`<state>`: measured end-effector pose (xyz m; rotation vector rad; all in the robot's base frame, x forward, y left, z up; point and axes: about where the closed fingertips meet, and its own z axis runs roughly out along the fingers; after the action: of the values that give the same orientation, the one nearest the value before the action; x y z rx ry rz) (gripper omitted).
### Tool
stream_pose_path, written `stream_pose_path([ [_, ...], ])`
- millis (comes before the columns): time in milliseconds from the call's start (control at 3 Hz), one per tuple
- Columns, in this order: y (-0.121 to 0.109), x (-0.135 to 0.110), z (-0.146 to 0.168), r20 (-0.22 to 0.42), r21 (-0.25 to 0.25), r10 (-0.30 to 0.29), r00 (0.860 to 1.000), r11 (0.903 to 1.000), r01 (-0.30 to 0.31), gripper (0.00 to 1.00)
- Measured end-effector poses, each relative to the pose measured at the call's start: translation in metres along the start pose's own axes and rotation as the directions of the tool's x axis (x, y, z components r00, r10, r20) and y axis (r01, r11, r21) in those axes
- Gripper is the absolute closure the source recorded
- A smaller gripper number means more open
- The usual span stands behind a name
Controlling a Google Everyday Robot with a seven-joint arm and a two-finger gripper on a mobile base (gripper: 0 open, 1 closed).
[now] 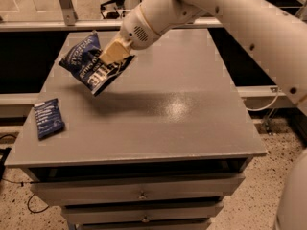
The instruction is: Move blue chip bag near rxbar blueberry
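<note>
The blue chip bag (pixel 88 63) is a crinkled dark blue bag with white lettering. It hangs tilted in the air above the left part of the grey table (pixel 158 109). My gripper (pixel 112 55) is shut on the bag's right side and holds it up. The rxbar blueberry (pixel 48 117) is a small flat dark blue wrapper with white text. It lies near the table's front left corner, below and left of the bag.
The table stands on a cabinet with drawers (pixel 141 195) under its front edge. A metal rail (pixel 62 25) runs behind the table. My white arm (pixel 230 18) reaches in from the upper right.
</note>
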<state>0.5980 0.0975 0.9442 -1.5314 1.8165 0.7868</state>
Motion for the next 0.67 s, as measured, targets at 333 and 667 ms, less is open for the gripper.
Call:
stream_pose_path([
  [333, 0.008, -0.008, 0.042, 0.019, -0.072, -0.056, 0.998, 0.9958, 0.058, 0.97],
  [667, 0.008, -0.012, 0.066, 0.045, -0.089, -0.092, 0.995, 0.9914, 0.096, 0.67],
])
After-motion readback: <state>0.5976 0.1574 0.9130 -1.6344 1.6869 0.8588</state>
